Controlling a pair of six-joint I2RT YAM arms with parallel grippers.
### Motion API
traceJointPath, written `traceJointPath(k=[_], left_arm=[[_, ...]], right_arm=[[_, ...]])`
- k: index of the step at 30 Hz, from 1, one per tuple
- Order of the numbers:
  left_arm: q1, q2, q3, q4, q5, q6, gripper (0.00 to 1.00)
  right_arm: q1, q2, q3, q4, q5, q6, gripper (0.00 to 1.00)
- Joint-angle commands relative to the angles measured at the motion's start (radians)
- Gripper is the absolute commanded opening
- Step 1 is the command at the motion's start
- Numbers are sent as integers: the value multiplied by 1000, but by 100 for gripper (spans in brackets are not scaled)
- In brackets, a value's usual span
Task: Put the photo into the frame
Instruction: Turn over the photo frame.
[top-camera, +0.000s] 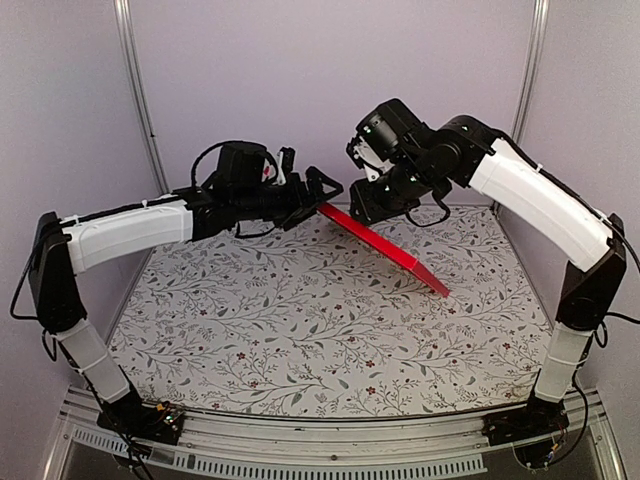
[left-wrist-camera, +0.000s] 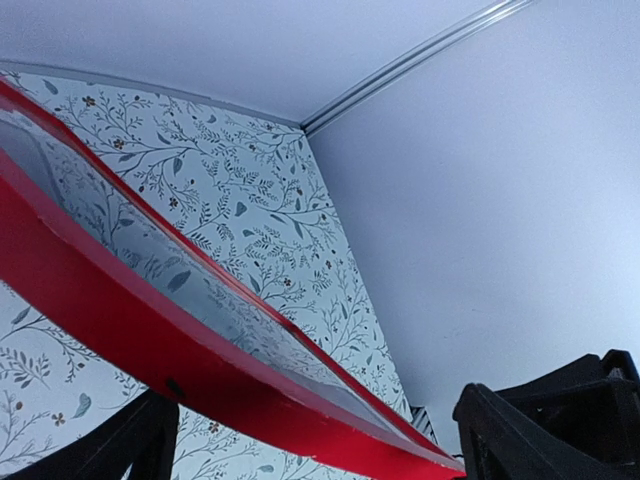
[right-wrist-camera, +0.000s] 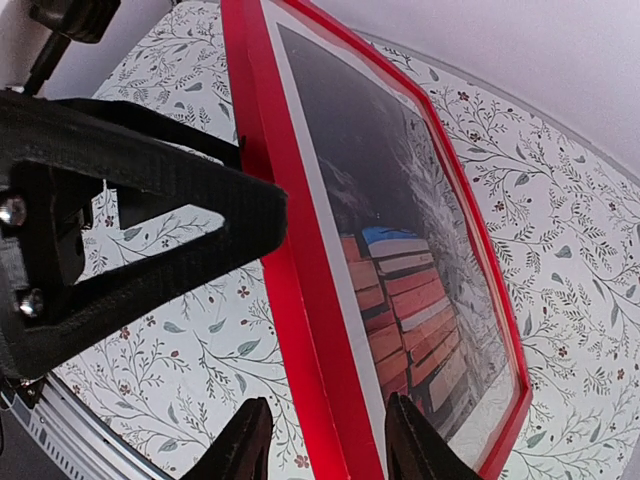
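Floral tablecloth (top-camera: 300, 340) under the tilted frame (top-camera: 385, 250), photo (right-wrist-camera: 420, 270) showing inside; long axis climbs left toward both grippers. Left gripper (top-camera: 322, 197) gapes wide around the top corner; right gripper (right-wrist-camera: 328, 440) straddles the rail, grip unclear.

Looks like a robot lab test booth, not a home: plain pale wall panels (top-camera: 300, 70) with metal corner rails (top-camera: 140, 90) behind the right claw (top-camera: 365, 208), floral tablecloth (top-camera: 300, 330) below it, aluminium mounting rail (top-camera: 330, 425) at the near edge.
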Motion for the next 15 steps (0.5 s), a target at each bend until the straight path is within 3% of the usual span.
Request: traceJointPath(k=[1,6,15], left_arm=[[14,17,-45,127,-5,-38,99],[15,20,-75,153,-2,-36,95],[14,46,-187,264,2,-69,80]], right_arm=[[11,11,18,41,-17,12,43],[10,-14,-38,62,15,24,43],[-58,-93,-275,191,-36,39,43]])
